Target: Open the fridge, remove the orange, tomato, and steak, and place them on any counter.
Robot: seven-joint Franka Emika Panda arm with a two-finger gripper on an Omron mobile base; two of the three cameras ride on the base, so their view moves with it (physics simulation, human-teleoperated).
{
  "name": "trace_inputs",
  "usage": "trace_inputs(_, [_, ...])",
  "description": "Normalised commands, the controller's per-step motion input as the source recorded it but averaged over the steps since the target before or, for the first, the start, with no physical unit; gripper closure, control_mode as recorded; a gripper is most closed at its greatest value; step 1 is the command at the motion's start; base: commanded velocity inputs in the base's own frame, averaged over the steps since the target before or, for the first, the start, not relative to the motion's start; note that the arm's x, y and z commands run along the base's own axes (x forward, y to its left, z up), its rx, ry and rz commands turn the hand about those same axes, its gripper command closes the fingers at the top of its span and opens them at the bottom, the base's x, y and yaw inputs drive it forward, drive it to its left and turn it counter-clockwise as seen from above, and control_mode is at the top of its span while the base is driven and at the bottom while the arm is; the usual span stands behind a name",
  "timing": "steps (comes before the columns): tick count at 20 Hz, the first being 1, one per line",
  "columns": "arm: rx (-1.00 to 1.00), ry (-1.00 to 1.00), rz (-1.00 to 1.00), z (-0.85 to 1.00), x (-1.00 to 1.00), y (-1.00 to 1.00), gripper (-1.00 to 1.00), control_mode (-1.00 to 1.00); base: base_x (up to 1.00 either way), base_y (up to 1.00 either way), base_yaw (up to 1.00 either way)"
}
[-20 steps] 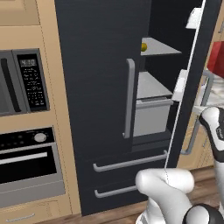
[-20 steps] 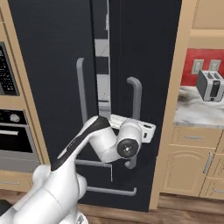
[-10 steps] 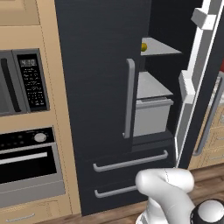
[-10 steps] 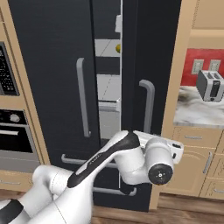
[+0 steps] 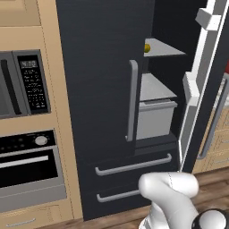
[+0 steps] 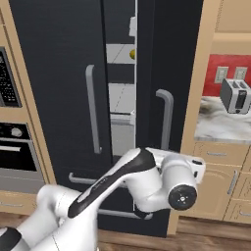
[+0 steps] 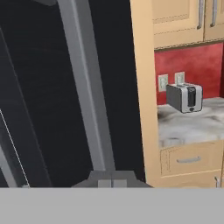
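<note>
The fridge [image 5: 103, 89] is dark navy, and its right door [image 5: 203, 94] is swung partly open, showing pale grey shelves and a drawer. The orange [image 5: 146, 47] sits at the front of the upper shelf and also peeks through the door gap as the orange [image 6: 132, 54]. Tomato and steak are hidden. My gripper [image 7: 111, 183] is shut, its tips pressed together at the foot of the right door's grey handle [image 7: 87, 87]. The arm's wrist [image 6: 181, 193] hangs low in front of that door [image 6: 166, 73]. The marbled counter [image 6: 220, 127] lies to the right of the fridge.
A steel toaster [image 6: 234, 95] stands on the counter against a red backsplash. Beige drawers [image 6: 215, 157] sit under the counter. A microwave [image 5: 27, 82] and a wall oven [image 5: 27, 165] fill the cabinet left of the fridge. Two fridge drawers [image 5: 134, 165] lie below the doors.
The right fridge door has swung further open. My arm has moved down and to the right in front of it, and the jaws have gone from partly open to shut.
</note>
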Motion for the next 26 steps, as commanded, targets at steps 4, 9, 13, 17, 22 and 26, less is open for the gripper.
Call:
trace_inputs(4, [-0.2,0.27,-0.19,0.36,0.0,1.0,1.0,-1.0,0.0,0.0,0.0])
trace_inputs(9, [-0.18,0.51,-0.3,0.46,0.01,0.9,1.0,-1.0,0.0,0.0,0.0])
trace_inputs(13, [-0.16,0.4,-0.43,0.22,0.19,0.82,1.0,-1.0,0.0,0.0,0.0])
trace_inputs(17, [-0.15,0.19,-0.44,0.01,0.52,0.7,1.0,-1.0,0.0,0.0,0.0])
trace_inputs(22, [-0.12,0.1,-0.23,-0.08,0.65,0.15,1.0,-1.0,0.0,0.0,0.0])
trace_inputs(26, [-0.04,0.06,0.0,0.0,0.21,0.06,1.0,-1.0,0.0,0.0,0.0])
